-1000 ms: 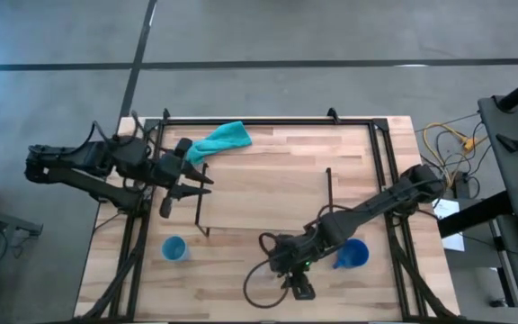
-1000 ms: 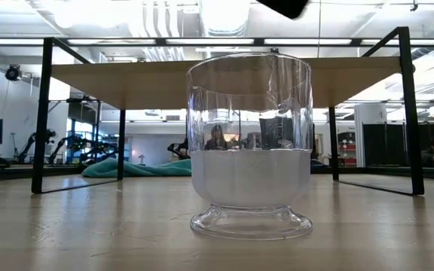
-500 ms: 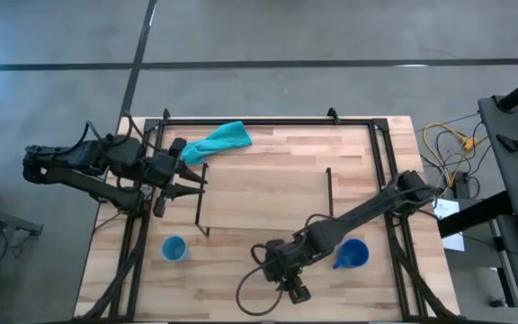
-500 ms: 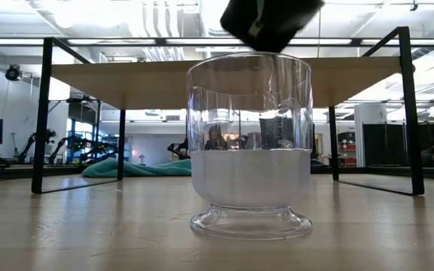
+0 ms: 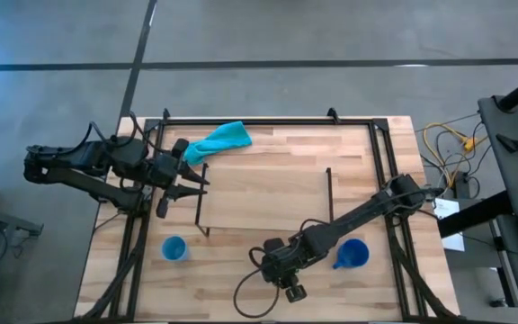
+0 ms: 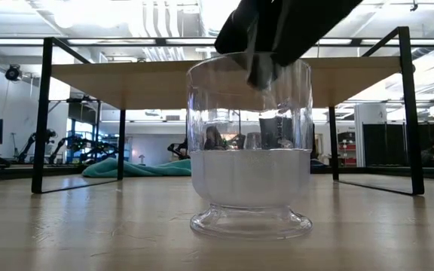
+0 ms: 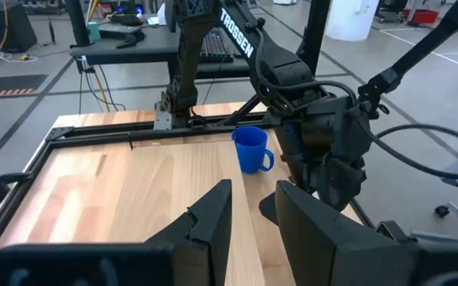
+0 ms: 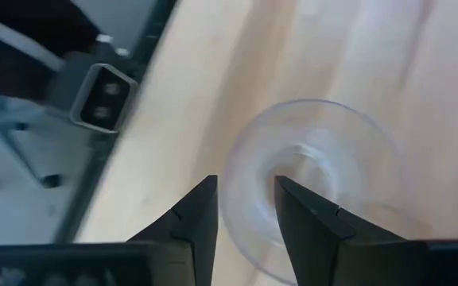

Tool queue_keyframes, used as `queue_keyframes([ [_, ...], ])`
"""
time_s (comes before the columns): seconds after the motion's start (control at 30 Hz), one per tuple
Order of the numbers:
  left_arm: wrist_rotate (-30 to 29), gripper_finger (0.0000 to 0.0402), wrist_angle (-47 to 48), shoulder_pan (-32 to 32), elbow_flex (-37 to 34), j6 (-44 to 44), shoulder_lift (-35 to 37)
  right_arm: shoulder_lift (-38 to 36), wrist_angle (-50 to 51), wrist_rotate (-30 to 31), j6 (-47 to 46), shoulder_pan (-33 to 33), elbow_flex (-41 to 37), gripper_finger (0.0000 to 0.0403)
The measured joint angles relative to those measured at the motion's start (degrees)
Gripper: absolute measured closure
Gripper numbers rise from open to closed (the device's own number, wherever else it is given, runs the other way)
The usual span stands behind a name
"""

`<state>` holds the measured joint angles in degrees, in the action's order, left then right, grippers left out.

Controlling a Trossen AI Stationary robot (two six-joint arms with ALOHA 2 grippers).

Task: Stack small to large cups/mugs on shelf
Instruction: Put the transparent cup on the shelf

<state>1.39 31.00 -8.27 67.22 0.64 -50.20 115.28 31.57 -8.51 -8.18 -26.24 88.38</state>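
my right gripper [image 8: 245, 208] hung over the glass cup [image 8: 316, 187], fingers parted astride its rim, gripping nothing.

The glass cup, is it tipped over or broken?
No, nothing looks wrong. The glass cup stands upright and whole on the table, with the right gripper open over its rim.

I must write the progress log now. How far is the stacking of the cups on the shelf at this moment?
Nothing is done yet: the shelf carries no cup. In hand: the right gripper, open, straddles the rim of the clear glass cup, not yet gripping. Left: the light-blue cup and the dark-blue mug stand on the table, and the left gripper waits near the teal cloth.
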Motion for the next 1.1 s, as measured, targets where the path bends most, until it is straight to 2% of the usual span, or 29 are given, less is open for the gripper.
queue_keyframes([
  [0.17, 0.0, 0.0315, 0.0, 0.0, 0.0, 0.0, -0.1, 0.0, 0.0, 1.7, 2.9, 0.1, 0.0, 0.029],
  [1.1, -0.1, 0.0315, -0.1, 0.0, 0.0, -0.1, -0.3, 0.0, 0.0, 2.8, 3.3, 0.8, -0.4, 0.0292],
])
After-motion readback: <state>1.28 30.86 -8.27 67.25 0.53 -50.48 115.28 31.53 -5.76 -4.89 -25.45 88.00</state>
